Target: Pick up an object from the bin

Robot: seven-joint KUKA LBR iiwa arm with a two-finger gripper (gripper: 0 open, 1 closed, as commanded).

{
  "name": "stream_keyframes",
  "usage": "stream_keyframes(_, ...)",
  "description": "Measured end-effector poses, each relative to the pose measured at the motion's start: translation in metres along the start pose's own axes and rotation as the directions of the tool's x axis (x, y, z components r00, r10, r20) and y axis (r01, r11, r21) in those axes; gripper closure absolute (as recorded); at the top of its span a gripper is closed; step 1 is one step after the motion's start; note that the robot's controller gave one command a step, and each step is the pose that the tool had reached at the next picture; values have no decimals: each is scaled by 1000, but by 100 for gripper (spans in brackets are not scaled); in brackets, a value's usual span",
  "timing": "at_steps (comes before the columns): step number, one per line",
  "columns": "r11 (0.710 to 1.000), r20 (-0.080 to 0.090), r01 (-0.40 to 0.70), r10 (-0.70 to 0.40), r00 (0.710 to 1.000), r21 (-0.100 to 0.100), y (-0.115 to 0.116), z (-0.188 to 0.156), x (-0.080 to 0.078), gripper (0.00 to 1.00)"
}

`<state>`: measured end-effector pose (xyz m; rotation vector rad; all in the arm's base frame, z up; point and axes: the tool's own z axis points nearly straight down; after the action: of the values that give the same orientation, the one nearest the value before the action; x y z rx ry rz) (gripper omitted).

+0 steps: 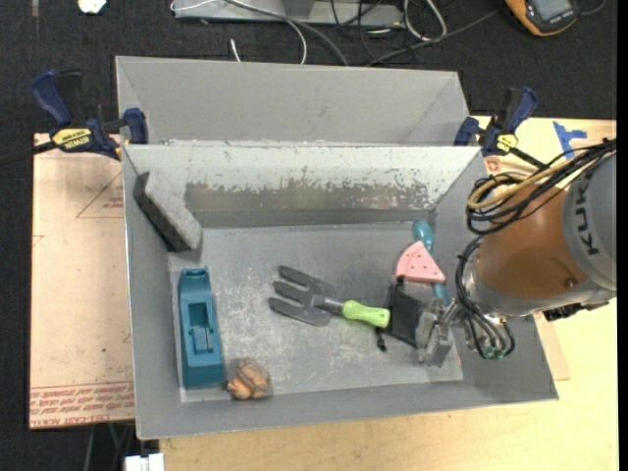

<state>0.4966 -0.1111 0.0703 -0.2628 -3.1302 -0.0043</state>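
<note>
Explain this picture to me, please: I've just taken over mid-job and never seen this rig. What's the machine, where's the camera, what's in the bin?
One camera looks down into a grey metal bin from above, slightly to one side. The robot arm, under a brown cover, reaches in from the right. Its gripper sits low at the bin's right end, beside a black piece and the green handle of a grey fork. A pink wedge lies just behind. At the left lie a blue block, a brown lump and a black bar. Whether anything is held, I cannot tell.
</note>
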Motion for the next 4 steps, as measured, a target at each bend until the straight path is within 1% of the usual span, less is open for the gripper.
stream_keyframes(1, 1000, -5, 0, 0, 1000, -1, 1, -34, 2, 100)
stream_keyframes(2, 1000, -1, 1, -1, 1000, -1, 1, -63, 0, 100)
stream_keyframes(3, 1000, 4, 1, -1, 1000, -2, 1, -82, -1, 100)
stream_keyframes(4, 1000, 3, 2, -2, 1000, -2, 1, -100, -1, 100)
